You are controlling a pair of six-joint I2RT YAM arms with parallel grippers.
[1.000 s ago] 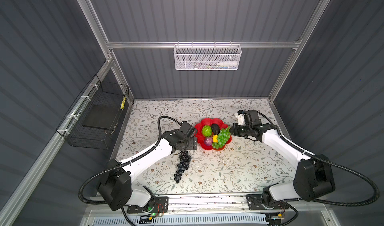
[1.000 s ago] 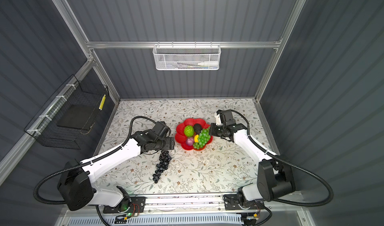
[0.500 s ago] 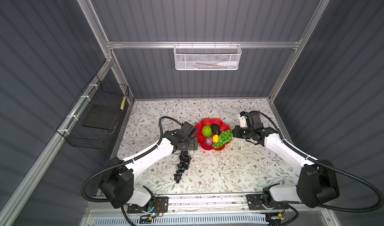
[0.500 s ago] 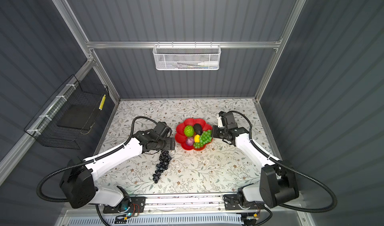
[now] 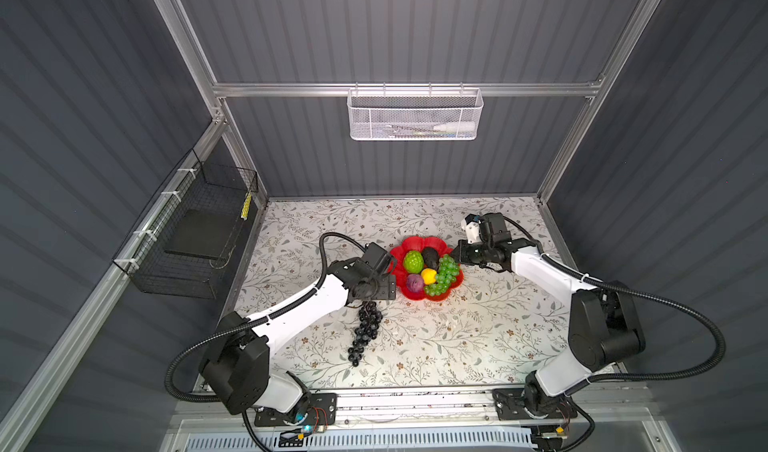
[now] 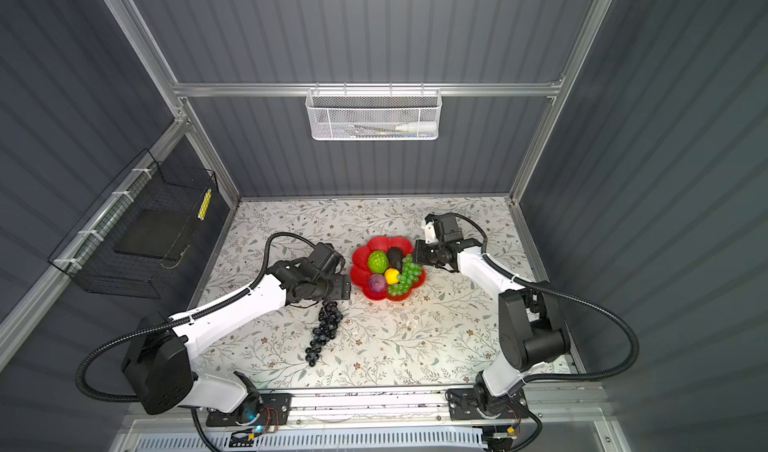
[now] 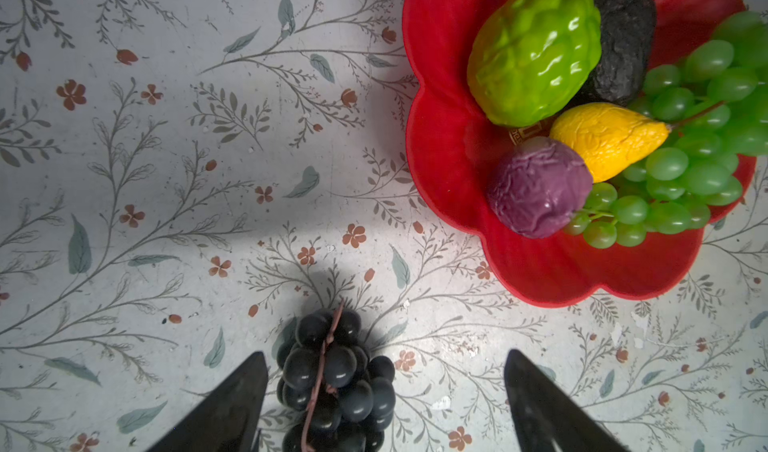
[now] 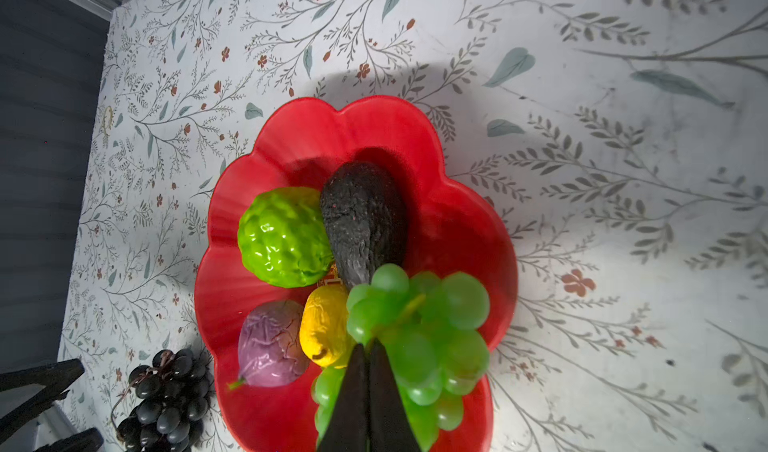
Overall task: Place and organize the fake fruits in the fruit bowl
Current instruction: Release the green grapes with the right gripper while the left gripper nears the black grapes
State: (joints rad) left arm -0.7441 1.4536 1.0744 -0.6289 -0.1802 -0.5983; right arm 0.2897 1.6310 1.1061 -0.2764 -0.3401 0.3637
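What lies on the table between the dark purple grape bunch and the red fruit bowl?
Nothing: the left wrist view shows only bare floral tabletop between the dark purple grape bunch and the fruit bowl.

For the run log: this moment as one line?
left pincer: open, astride dark grape bunch | dark grape bunch: on table, outside fruit bowl | right pincer: shut, tips at green grapes in fruit bowl

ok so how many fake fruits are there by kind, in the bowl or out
grape bunches: 2 (green grape bunch, dark grape bunch)
bumpy green fruit: 1
black avocado: 1
purple ball: 1
yellow fruit: 1
total: 6
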